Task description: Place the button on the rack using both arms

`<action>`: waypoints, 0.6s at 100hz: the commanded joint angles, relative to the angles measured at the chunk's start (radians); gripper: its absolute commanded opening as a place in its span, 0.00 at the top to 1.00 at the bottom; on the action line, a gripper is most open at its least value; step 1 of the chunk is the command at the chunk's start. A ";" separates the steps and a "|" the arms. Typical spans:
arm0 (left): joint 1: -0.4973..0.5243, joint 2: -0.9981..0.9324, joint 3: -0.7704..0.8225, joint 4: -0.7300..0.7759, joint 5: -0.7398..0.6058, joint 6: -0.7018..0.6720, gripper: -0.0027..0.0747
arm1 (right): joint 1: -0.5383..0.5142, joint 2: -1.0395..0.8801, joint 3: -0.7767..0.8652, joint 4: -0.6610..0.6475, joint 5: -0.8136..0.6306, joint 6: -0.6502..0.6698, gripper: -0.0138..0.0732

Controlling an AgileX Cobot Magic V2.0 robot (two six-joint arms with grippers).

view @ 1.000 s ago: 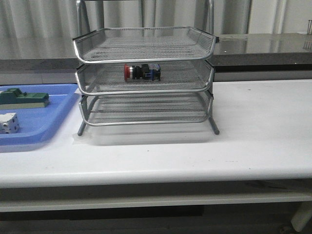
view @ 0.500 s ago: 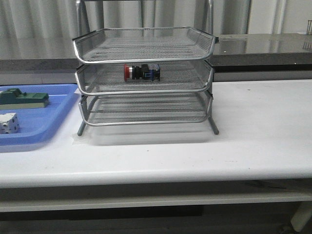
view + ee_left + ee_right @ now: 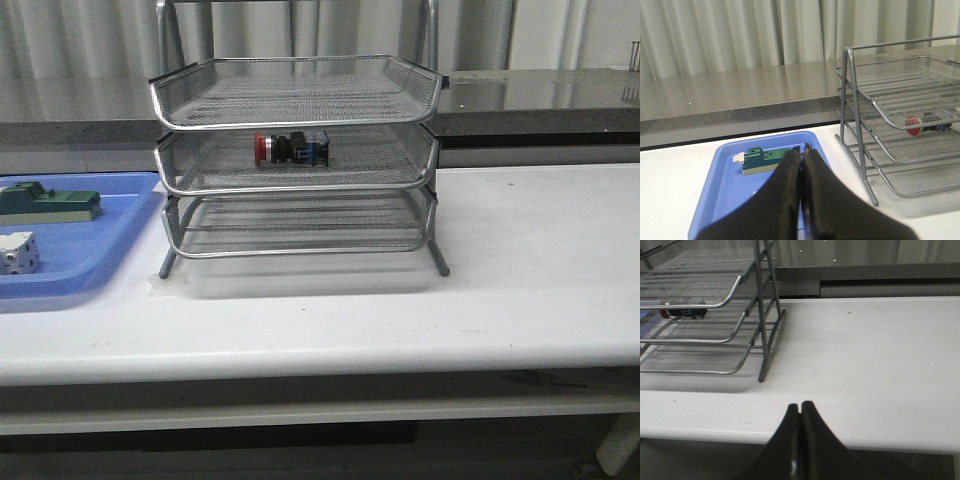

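Observation:
The button (image 3: 290,148), red cap to the left and blue end to the right, lies on its side in the middle tier of the silver wire rack (image 3: 296,100). It also shows in the left wrist view (image 3: 925,123) and the right wrist view (image 3: 682,312). Neither arm shows in the front view. My left gripper (image 3: 802,150) is shut and empty, held in front of the blue bin, left of the rack (image 3: 900,95). My right gripper (image 3: 800,405) is shut and empty, above the table's front edge, right of the rack (image 3: 740,315).
A flat blue bin (image 3: 90,250) at the table's left holds a green block (image 3: 50,203) and a white dotted cube (image 3: 18,251). The bin (image 3: 722,185) and green block (image 3: 762,157) show in the left wrist view. A grey counter (image 3: 540,90) runs behind the table.

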 commanded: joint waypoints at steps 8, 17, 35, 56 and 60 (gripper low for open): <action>0.002 0.007 -0.026 -0.012 -0.076 -0.010 0.99 | -0.037 -0.136 0.058 -0.030 -0.086 -0.010 0.91; 0.002 0.007 -0.026 -0.012 -0.076 -0.010 0.99 | -0.037 -0.221 0.093 -0.043 -0.086 -0.010 0.91; 0.002 0.009 -0.026 -0.012 -0.076 -0.010 0.99 | -0.039 -0.238 0.138 -0.049 -0.103 -0.010 0.91; 0.002 0.009 -0.026 -0.012 -0.076 -0.010 0.99 | -0.039 -0.238 0.190 -0.049 -0.144 -0.010 0.91; 0.002 0.009 -0.026 -0.012 -0.076 -0.010 0.99 | -0.039 -0.238 0.203 -0.049 -0.159 -0.010 0.91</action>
